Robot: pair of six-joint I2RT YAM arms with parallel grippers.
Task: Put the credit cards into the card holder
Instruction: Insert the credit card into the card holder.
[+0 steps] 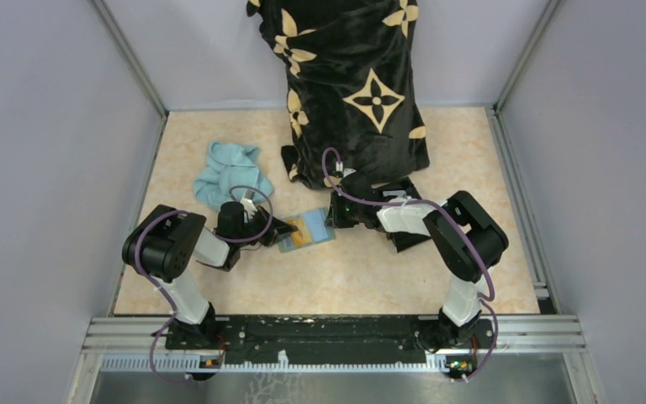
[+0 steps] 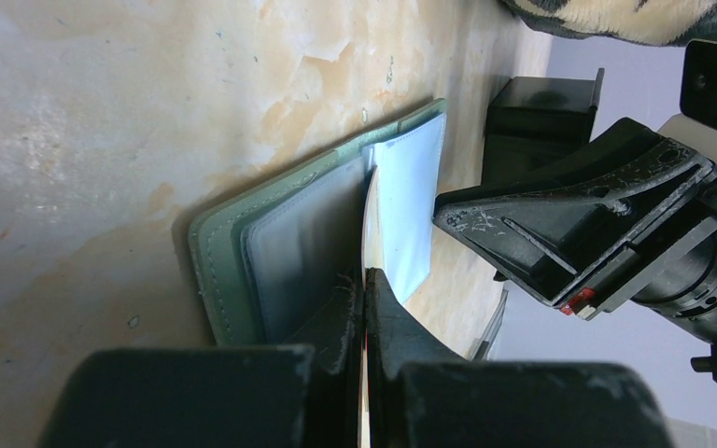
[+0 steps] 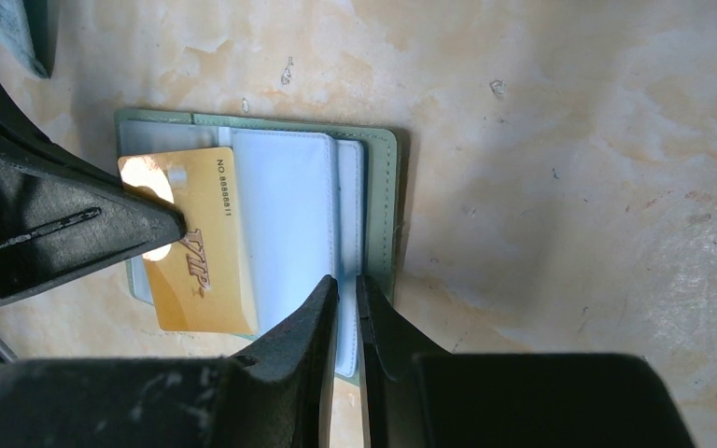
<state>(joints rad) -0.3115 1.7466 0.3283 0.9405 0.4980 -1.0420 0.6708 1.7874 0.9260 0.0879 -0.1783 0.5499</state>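
The sage-green card holder (image 1: pixel 318 234) lies open on the table between my two grippers, its pale inner pockets facing up (image 3: pixel 289 205). My left gripper (image 2: pixel 365 275) is shut on a tan-orange credit card (image 3: pixel 203 257), seen edge-on in the left wrist view (image 2: pixel 367 219). The card lies over the holder's left half, its far end by the pale pocket. My right gripper (image 3: pixel 346 280) has its jaws almost together, with the tips over the holder's right side near the green edge (image 3: pixel 387 205). No blue or silvery card is in view.
A light blue cloth (image 1: pixel 229 172) lies at the back left. A black cloth with tan flower shapes (image 1: pixel 353 93) hangs over the back middle. A black box (image 2: pixel 537 117) sits beside the right arm. Metal frame rails (image 1: pixel 521 210) edge the table.
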